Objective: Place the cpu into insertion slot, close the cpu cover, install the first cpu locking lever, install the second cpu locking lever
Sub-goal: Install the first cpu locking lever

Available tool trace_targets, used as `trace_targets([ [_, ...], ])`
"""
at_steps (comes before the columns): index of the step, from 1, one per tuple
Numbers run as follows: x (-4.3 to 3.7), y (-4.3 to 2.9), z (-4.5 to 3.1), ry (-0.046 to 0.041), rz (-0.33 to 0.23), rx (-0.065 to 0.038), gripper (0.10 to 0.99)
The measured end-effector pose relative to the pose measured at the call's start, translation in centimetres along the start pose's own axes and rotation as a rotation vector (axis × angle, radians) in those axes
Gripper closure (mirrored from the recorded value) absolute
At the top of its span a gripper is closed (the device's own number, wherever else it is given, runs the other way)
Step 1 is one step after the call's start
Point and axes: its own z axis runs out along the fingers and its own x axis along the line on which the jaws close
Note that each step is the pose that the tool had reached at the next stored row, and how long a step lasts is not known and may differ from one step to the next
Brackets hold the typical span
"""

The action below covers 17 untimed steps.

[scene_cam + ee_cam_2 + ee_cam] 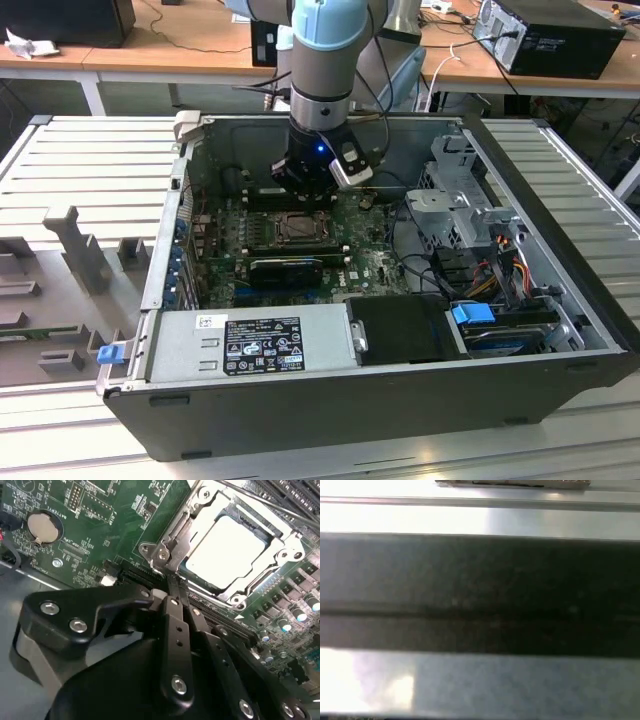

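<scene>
An open computer case lies on its side, exposing the green motherboard. The cpu sits in the insertion slot, with the cpu cover closed over it. The arm's tool, fingers clenched together and empty, hovers at the cover's edge, seemingly positioned to work a locking lever.
</scene>
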Motion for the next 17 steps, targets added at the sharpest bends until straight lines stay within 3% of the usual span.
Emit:
trace_targets([
  [4,0.00,0.04,-0.33,-0.0001,0.000,0.000,0.980],
  [9,0.01,0.22,-2.07,0.0000,0.000,0.000,0.980],
  [17,0.01,-0.19,-2.17,-0.0001,0.000,0.000,0.980],
])
